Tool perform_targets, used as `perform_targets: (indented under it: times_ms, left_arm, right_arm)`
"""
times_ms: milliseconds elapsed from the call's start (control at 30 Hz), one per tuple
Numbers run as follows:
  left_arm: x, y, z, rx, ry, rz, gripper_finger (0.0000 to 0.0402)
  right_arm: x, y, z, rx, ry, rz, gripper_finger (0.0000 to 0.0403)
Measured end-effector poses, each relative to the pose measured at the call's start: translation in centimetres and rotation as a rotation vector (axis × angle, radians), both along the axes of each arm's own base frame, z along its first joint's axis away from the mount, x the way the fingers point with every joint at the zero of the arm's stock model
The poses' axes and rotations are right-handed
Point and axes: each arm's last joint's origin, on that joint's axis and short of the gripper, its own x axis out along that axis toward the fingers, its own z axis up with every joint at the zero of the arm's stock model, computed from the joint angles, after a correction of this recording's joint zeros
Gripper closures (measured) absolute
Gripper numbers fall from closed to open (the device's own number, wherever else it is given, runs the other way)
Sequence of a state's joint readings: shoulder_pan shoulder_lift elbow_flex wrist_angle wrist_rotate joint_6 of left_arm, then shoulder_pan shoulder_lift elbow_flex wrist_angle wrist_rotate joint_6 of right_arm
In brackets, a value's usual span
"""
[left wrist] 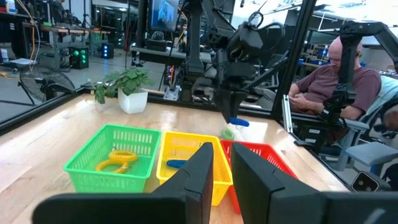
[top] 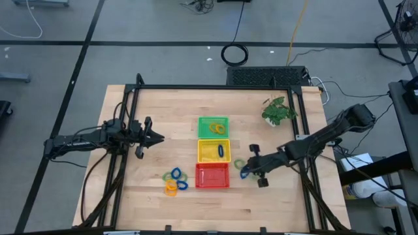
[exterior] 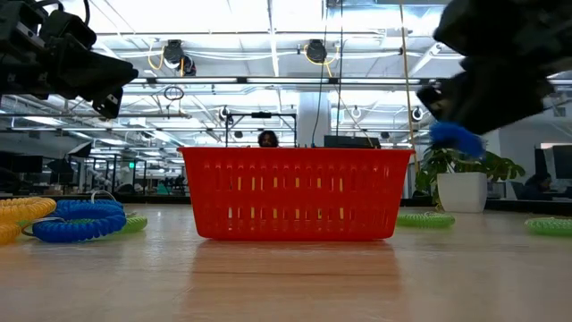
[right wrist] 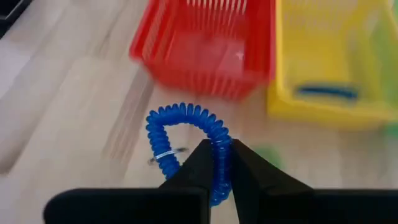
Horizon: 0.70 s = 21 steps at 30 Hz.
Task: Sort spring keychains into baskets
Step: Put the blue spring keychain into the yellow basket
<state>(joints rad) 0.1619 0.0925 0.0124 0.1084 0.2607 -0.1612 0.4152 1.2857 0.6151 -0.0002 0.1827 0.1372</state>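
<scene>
Three baskets stand in a row mid-table: green (top: 213,126) holding two orange-yellow keychains (left wrist: 118,160), yellow (top: 214,151) holding a blue one (left wrist: 177,163), and red (top: 213,175) nearest the near edge. My right gripper (top: 249,171) hovers just right of the red basket, shut on a blue spring keychain (right wrist: 186,140). A green keychain (top: 239,163) lies on the table close by. Several blue, orange-yellow and green keychains (top: 175,181) lie in a cluster left of the red basket. My left gripper (top: 155,137) waits left of the baskets, above the table, with its fingers together. My right gripper pinches the blue keychain's coil between its two fingers at one side of the loop (right wrist: 219,155), the fingers lying across the coil. It comes from the table's right side, slanting down. The loop (exterior: 456,136) is lifted clear of the table and hangs below the fingers.
A potted plant (top: 277,111) stands near the table's far right corner. More green keychains (exterior: 424,219) lie right of the red basket (exterior: 295,192). Black frame rails run along both table sides. A person (left wrist: 336,87) sits beyond the right edge. A black cable coil (top: 235,54) lies on the floor.
</scene>
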Motion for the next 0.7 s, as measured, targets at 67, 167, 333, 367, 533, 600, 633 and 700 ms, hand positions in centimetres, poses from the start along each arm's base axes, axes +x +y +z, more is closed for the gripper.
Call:
perform_targets:
  times_ms: [67, 167, 333, 367, 533, 600, 633, 700]
  left_arm:
    - [0.0, 0.0, 0.0, 0.0, 0.0, 0.0, 0.0341]
    - [0.0, 0.0, 0.0, 0.0, 0.0, 0.0, 0.0341]
    - [0.0, 0.0, 0.0, 0.0, 0.0, 0.0, 0.0341]
    - [0.0, 0.0, 0.0, 0.0, 0.0, 0.0, 0.0341]
    - [0.0, 0.0, 0.0, 0.0, 0.001, 0.0, 0.0341]
    - [0.0, 0.0, 0.0, 0.0, 0.0, 0.0, 0.0341]
    - [0.0, 0.0, 0.0, 0.0, 0.0, 0.0, 0.0341]
    - [0.0, 0.0, 0.0, 0.0, 0.0, 0.001, 0.0341]
  right_arm:
    - [0.8, -0.2, -0.2, -0.032, -0.045, 0.022, 0.0383]
    - [1.7, -0.9, -1.5, -0.105, -0.02, 0.033, 0.0383]
    - [2.5, -2.5, -3.6, -0.181, 0.07, -0.055, 0.0383]
    - [2.6, -2.8, -3.9, -0.181, 0.079, -0.064, 0.0383]
    - [2.8, -3.3, -4.3, -0.182, 0.102, -0.086, 0.0383]
    - [2.6, -3.3, -4.4, -0.187, 0.121, -0.083, 0.0383]
    - [2.4, -3.3, -4.4, -0.191, 0.137, -0.08, 0.0383]
    - [2.0, -3.3, -4.4, -0.184, 0.168, -0.09, 0.0383]
